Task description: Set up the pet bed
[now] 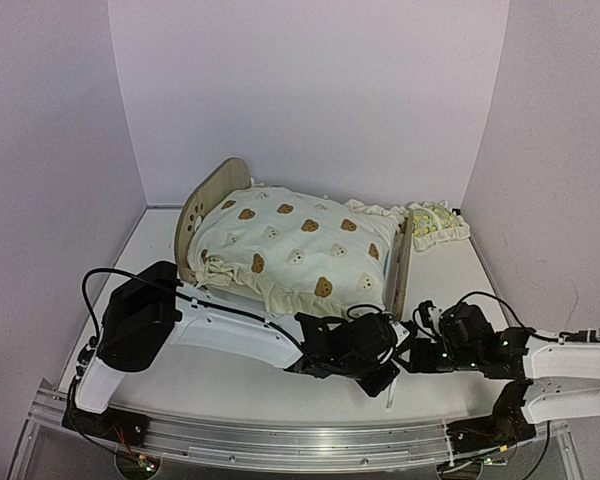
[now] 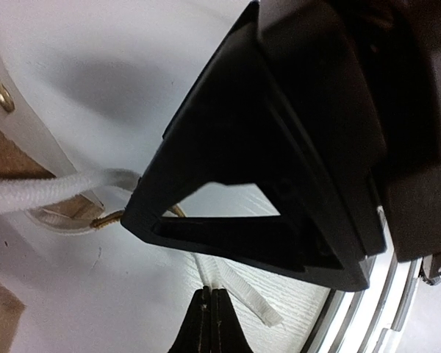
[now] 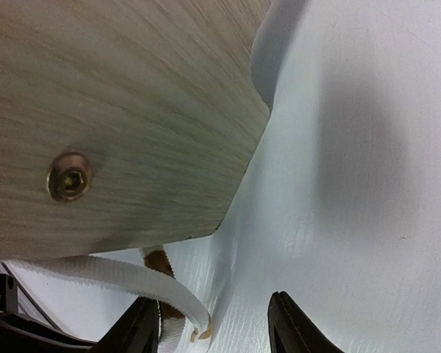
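The pet bed (image 1: 206, 206) stands toward the back of the white table (image 1: 467, 275), its two arched wooden end boards upright; a cream bear-print cushion (image 1: 300, 240) lies heaped across it and sags over the near side; a small lemon-print pillow (image 1: 438, 222) sits on the table just past the right-hand end board, near the back corner.

Both arms lie low over the table in front of the bed and meet by the near corner of that right-hand end board; the left gripper (image 1: 380, 375) has reached across from the left, and the right gripper (image 1: 412, 352) faces it, the two almost touching.

From the left wrist, the left gripper's fingers are pressed together, with only a hairline between them; their tips sit right at a white strap (image 2: 242, 298) lying on the table, and I cannot tell whether it is pinched.

From the right wrist, the right gripper's fingers (image 3: 287, 323) stand apart and hold nothing; the strap curls out from under the wooden board and ends between them, close to the left one; a bolt (image 3: 70, 176) shows in the board's face.
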Motion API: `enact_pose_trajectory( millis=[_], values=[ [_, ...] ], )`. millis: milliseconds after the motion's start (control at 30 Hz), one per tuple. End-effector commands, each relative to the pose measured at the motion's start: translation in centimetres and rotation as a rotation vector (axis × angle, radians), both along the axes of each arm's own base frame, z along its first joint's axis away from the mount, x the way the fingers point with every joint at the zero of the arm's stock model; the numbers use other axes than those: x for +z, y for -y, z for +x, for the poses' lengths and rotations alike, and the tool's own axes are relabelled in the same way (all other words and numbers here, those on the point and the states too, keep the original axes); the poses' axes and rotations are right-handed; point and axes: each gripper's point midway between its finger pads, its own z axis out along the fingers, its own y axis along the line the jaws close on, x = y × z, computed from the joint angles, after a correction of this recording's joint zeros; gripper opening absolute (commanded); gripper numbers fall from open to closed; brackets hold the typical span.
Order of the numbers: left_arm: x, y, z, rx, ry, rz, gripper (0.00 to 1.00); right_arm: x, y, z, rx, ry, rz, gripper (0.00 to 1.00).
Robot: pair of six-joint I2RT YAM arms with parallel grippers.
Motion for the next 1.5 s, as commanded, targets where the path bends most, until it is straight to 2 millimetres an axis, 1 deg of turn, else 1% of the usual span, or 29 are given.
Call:
enact_pose_trajectory(
  millis=[0, 300, 400, 500, 600, 800, 933, 1033, 1300, 1467],
  values=[
    [4.6, 1.1, -0.2, -0.03, 0.002, -0.121, 0.0, 1.5, -1.4, 0.3, 0.026, 0.002, 0.044, 0.51],
    [4.8, 1.5, -0.3, -0.026, -0.01, -0.159, 0.0, 2.6, -2.4, -0.1, 0.019, -0.029, 0.144, 0.5],
    [5.1, 2.0, -0.7, -0.04, -0.028, -0.185, 0.0, 2.7, -2.6, -0.5, 0.021, -0.047, 0.174, 0.49],
    [4.7, 2.4, -0.8, -0.044, -0.034, -0.184, 0.0, 2.5, -2.5, -0.6, 0.015, -0.052, 0.182, 0.48],
    [4.5, 2.6, -0.8, -0.047, -0.041, -0.186, 0.0, 2.2, -2.3, -0.7, 0.005, -0.058, 0.177, 0.46],
    [4.1, 2.8, -0.7, -0.047, -0.044, -0.182, 0.0, 0.4, -1.3, -1.0, -0.024, -0.092, 0.124, 0.46],
    [3.5, 2.8, -0.7, -0.044, -0.045, -0.17, 0.0, 0.1, -1.4, -1.1, -0.016, -0.103, 0.115, 0.45],
    [3.4, 2.9, -0.7, -0.043, -0.044, -0.17, 0.0, -0.1, -1.3, -1.2, -0.013, -0.105, 0.108, 0.43],
    [3.3, 3.1, -0.7, -0.045, -0.046, -0.171, 0.0, -0.6, -1.1, -1.3, -0.017, -0.106, 0.095, 0.31],
    [3.3, 3.1, -0.9, -0.049, -0.053, -0.173, 0.0, -0.8, -0.9, -1.1, -0.027, -0.1, 0.083, 0.3]
  ],
)
